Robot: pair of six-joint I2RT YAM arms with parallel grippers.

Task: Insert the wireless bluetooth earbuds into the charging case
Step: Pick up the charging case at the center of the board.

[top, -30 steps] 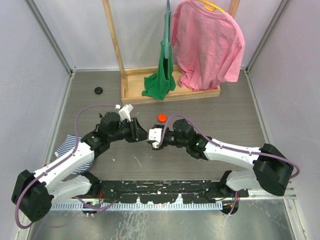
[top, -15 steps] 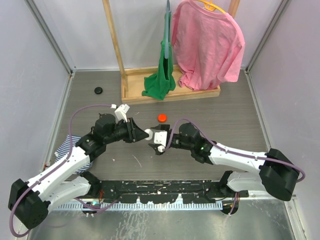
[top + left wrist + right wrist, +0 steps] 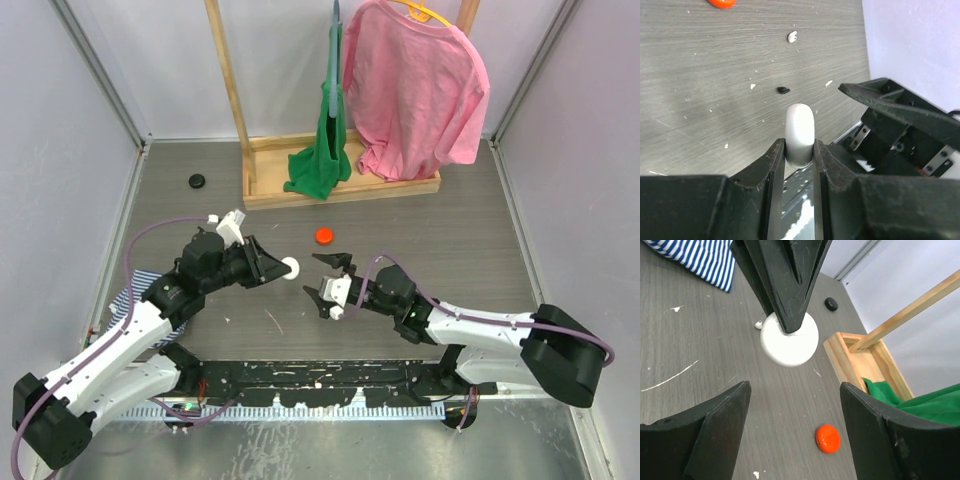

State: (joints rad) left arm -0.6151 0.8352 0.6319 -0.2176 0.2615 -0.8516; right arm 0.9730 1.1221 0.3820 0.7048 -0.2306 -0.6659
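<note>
The white rounded charging case hangs above the table with my left gripper shut on it. In the left wrist view the case sticks out past the two black fingers, pinched on both sides. My right gripper stands open a short way to the right of the case, with nothing between its fingers. From the right wrist the case shows as a white disc under the left fingertips, apart from my right gripper. A tiny white piece lies on the table; whether it is an earbud I cannot tell.
An orange cap lies just beyond both grippers. A wooden rack with green and pink garments stands at the back. A black cap sits far left, and a striped cloth lies under the left arm.
My right gripper has opened and pulled back to the right, away from the case. The left arm has drawn back to the left, keeping the case in its fingers.
</note>
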